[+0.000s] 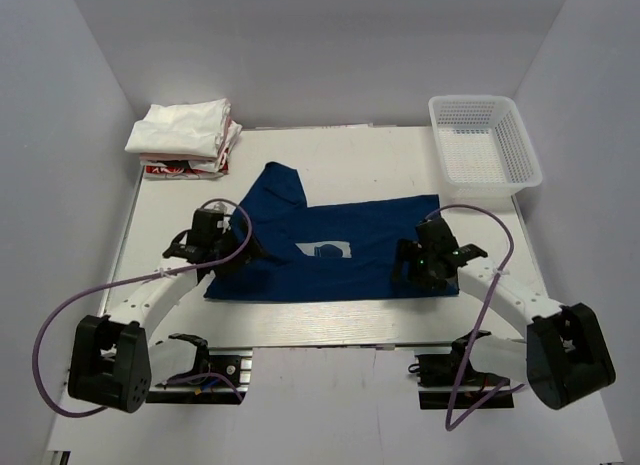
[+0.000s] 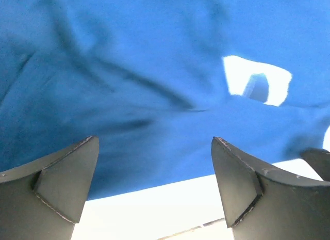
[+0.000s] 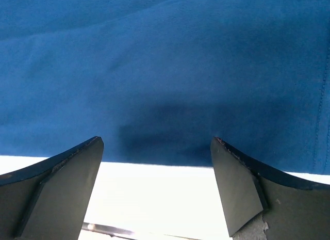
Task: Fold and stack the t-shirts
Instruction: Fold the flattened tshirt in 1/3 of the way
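Two sets of fingers are hanging spread and empty over the near edge of the navy shirt. The left fingers are standing apart with nothing between them, and the right fingers are doing the same. The shirt is lying flat on the middle of the counter, its body stretching between the two arms and one part trailing off toward the back left. In the back left corner, folded white shirts are sitting piled on a red-printed shirt. A mesh basket is sitting at the back right, well apart.

I am judging the cloth to be light, limp and quick to crease; soft wrinkles are showing across it in the left wrist view. It is likely going to sag from any pinch, and a single grip is apt to drag it into a bunch. The near edge, lying straight along the pale counter in both wrist views, is looking like the place to take hold, one pair toward each end, nipping just the edge.

As for writing, a white mark is showing on the chest with a small blue shape inside it, but no letters are coming through. The red print is too small to read.
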Controlling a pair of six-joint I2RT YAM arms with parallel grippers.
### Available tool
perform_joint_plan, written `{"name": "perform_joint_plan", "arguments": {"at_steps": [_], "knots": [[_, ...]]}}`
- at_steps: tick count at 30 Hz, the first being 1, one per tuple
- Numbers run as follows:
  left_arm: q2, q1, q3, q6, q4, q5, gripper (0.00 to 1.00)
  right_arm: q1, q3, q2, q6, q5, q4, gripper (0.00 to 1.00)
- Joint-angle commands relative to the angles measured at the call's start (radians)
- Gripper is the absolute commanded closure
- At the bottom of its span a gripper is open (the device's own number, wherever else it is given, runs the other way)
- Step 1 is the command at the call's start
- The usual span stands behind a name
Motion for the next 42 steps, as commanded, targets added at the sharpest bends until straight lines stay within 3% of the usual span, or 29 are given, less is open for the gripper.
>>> {"name": "perform_joint_plan", "arguments": {"at_steps": [1,5,7,12,17,27,33,42], "knots": [[-0.012,-0.005,0.154,0.057,-0.013,0.106,0.0,0.012,0.054,-0.071,-0.062,-0.006,-0.017,0.1],[0.124,-0.025,0.348,0.127,0.006,0.141,0.0,0.007,0.052,-0.093,-0.107,-0.032,0.106,0.1],[0.244,-0.036,0.468,0.214,-0.036,0.175,0.0,0.004,0.086,-0.068,-0.095,0.01,0.087,0.1],[0.442,-0.08,0.612,0.249,-0.184,0.025,0.0,-0.007,0.137,0.015,-0.046,0.173,-0.019,0.1],[0.546,-0.124,0.626,0.249,-0.196,-0.04,0.07,-0.031,0.16,0.107,-0.03,0.222,-0.033,0.1],[0.672,-0.152,0.738,0.207,-0.184,-0.147,0.18,-0.062,0.112,0.217,-0.02,0.119,0.017,0.1],[0.805,-0.163,0.877,0.193,-0.311,-0.258,0.26,-0.073,0.109,0.246,-0.032,0.132,0.017,0.1],[0.825,-0.203,0.89,0.206,-0.332,-0.258,0.35,-0.094,0.105,0.285,-0.036,0.141,0.014,0.1]]}}
